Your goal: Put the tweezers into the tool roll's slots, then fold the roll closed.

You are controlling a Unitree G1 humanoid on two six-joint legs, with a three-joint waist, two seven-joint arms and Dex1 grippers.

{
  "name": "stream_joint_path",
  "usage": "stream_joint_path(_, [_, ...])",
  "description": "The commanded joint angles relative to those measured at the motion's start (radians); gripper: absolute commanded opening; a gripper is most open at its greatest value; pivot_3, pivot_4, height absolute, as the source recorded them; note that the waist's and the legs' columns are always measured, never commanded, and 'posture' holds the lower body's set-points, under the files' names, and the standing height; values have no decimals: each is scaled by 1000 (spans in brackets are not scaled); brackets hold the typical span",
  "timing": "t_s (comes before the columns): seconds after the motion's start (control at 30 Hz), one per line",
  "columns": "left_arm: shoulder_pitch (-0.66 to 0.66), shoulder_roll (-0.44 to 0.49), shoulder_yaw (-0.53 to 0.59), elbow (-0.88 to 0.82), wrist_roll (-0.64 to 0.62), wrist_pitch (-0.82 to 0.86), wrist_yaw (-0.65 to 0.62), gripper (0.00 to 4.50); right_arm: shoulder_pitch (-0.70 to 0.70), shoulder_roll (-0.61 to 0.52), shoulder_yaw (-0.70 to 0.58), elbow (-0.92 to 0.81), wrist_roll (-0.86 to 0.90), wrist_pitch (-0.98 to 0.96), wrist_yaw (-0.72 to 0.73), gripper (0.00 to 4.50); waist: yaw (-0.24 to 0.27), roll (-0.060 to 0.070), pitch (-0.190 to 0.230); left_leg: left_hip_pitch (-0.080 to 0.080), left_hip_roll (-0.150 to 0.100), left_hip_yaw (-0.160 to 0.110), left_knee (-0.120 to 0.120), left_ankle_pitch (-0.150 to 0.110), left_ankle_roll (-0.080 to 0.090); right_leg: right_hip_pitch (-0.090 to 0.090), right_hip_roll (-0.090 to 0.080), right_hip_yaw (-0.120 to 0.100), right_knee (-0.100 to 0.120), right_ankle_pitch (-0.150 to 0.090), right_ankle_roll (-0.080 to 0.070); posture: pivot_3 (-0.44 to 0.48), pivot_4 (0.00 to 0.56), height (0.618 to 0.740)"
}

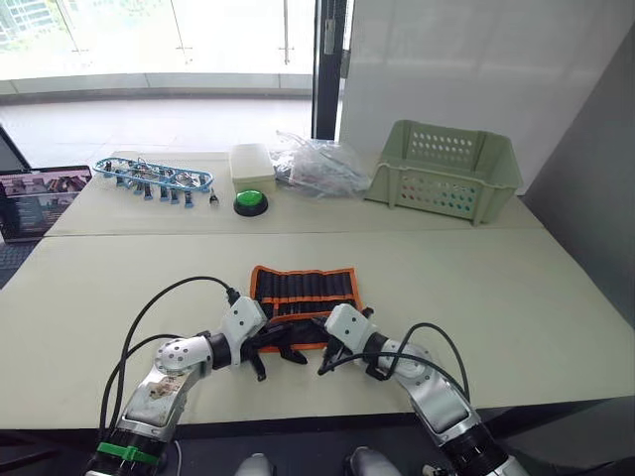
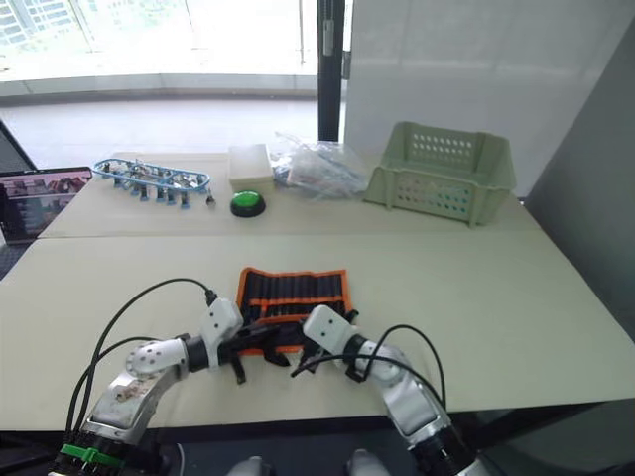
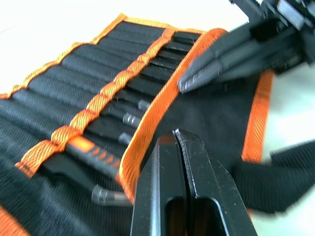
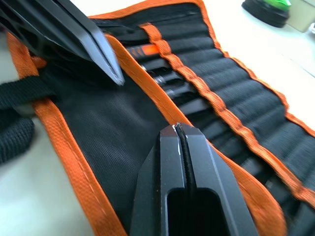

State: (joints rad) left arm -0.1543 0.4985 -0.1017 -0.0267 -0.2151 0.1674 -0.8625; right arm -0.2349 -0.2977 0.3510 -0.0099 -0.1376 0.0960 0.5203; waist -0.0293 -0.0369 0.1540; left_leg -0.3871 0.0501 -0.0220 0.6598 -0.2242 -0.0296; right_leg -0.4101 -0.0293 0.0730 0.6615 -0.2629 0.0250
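From the head we look forward and down over the table [image 1: 516, 297], our two eye views nearly alike. Our wrist cameras sit very close above the tool roll [image 3: 206, 113], facing each other across it; each shares the roll's orange-edged flap [image 4: 147, 88] with the other.

Daylight enters through the window [image 1: 149, 40] behind the table [image 1: 496, 297]; the glass is overexposed to near white. The tabletop is evenly lit, with soft shadows. In the wrist views, the near gripper fingers [image 3: 182, 191] are sharp and reflective, while the tool roll [image 4: 275, 123] blurs toward the frame edges.
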Motion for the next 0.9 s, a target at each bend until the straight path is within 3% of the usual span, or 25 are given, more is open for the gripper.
stream_joint_path(0.03, [6, 16, 4, -1, 11, -25, -5, 40, 36, -56, -80, 32, 19, 0, 0, 0, 3, 0, 0, 3, 0, 0, 0, 0, 0, 3, 0, 0, -2, -1, 0, 0, 150, 725])
stream_joint_path(0.23, [12, 14, 19, -21, -7, -43, -12, 40, 34, -69, -92, -24, 70, -4, 41, 0, 9, 1, 0, 4, 0, 0, 0, 0, 0, 5, 0, 0, -4, -4, -6, 0, 150, 725])
stream_joint_path(0.37, [28, 25, 82, -73, -67, -57, -23, 40, 22, -41, -117, -79, 140, 21, 64, 0, 8, 1, 1, 2, 1, 0, -1, 0, 0, 4, 0, 0, -4, 0, 0, 0, 150, 725])
stream_joint_path(0.47, [55, 73, 190, -156, -114, -46, -7, 40, 15, -49, -162, -178, 248, 140, 113, 0, 1, 1, 1, -5, 1, 0, -1, 0, 0, -3, 1, 0, -3, 0, 0, 0, 150, 725])
stream_joint_path(0.6, [131, 173, 360, -246, -307, 62, -92, 40, 8, -127, -244, -300, 395, 377, 181, 0, -3, 2, 2, -13, 1, -1, -1, 0, 0, -13, 1, 0, 0, 1, -1, 0, 150, 725])
stream_joint_path(0.7, [188, 233, 451, -252, -377, 78, -159, 0, -17, -176, -314, -309, 472, 524, 181, 813, -7, 3, 3, -13, 1, -1, -2, 0, 0, -13, 0, 0, -2, 0, 0, 0, 150, 725])
stream_joint_path(0.73, [223, 261, 476, -245, -378, 74, -195, 563, -31, -198, -333, -302, 509, 602, 194, 1221, -7, 3, 4, -13, 1, -1, -2, 0, 0, -13, 0, 0, -4, 0, 0, 0, 150, 725])
stream_joint_path(0.9, [300, 311, 496, -241, -359, 40, -269, 2118, -106, -242, -373, -205, 600, 830, 202, 2858, -10, 5, 9, -13, 1, 0, -2, 0, 0, -13, 0, 0, -5, 0, -1, 0, 150, 725])
